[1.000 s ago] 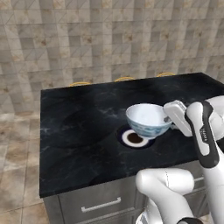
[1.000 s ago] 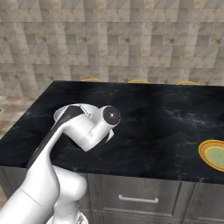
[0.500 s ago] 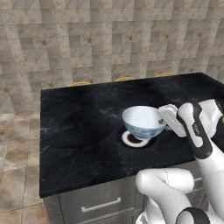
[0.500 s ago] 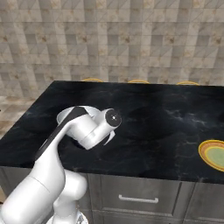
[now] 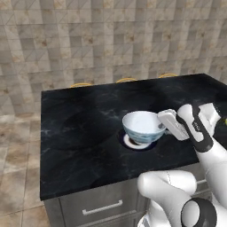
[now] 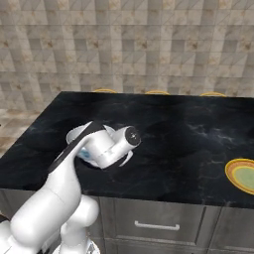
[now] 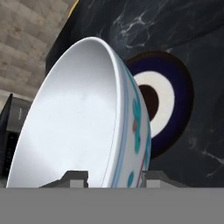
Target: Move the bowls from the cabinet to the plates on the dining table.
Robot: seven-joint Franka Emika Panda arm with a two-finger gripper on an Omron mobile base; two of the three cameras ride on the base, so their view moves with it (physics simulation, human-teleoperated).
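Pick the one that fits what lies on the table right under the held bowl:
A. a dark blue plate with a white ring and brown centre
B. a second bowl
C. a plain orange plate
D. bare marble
A: beneath the bowl gripped by the end effector lies a dark blue plate with a white ring and brown centre.

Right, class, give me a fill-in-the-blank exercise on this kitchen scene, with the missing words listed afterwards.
1. The gripper is shut on the rim of a ____.
2. The bowl hangs over a plate whose rim is dark ____.
3. An orange-yellow plate lies near the table's ____ edge in the right base view.

Missing words: bowl; blue; right
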